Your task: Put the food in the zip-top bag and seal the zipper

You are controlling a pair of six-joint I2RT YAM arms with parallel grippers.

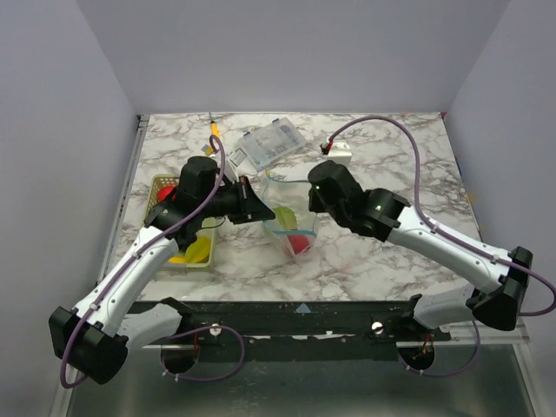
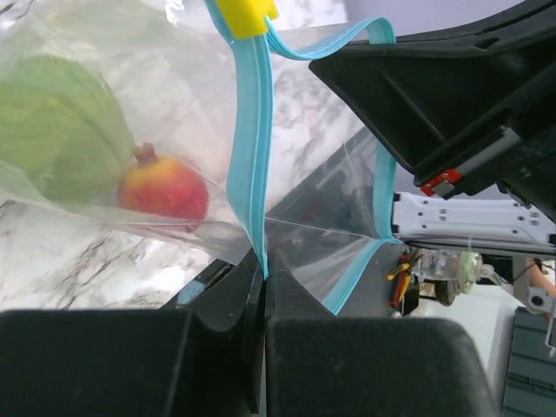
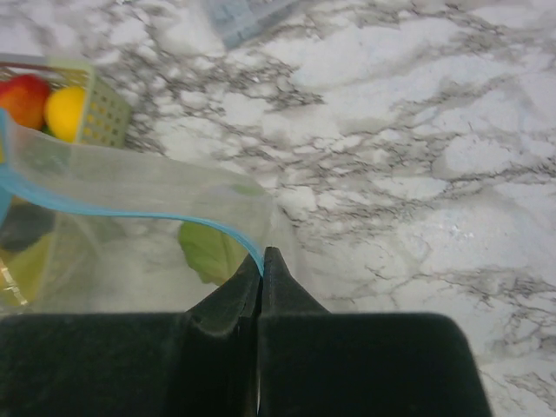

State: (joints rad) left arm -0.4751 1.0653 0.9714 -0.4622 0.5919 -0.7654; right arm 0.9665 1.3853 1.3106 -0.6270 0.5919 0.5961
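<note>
The clear zip-top bag hangs between my two grippers above the table. It holds a green food and a red-yellow fruit; the red fruit also shows in the top view. My left gripper is shut on the light blue zipper, below its yellow slider. My right gripper is shut on the other end of the zipper, with a green food seen through the bag. In the top view the left gripper and the right gripper flank the bag.
A green basket at the left holds yellow and red foods. A rigid clear compartment box, a small white box and an orange-handled tool lie at the back.
</note>
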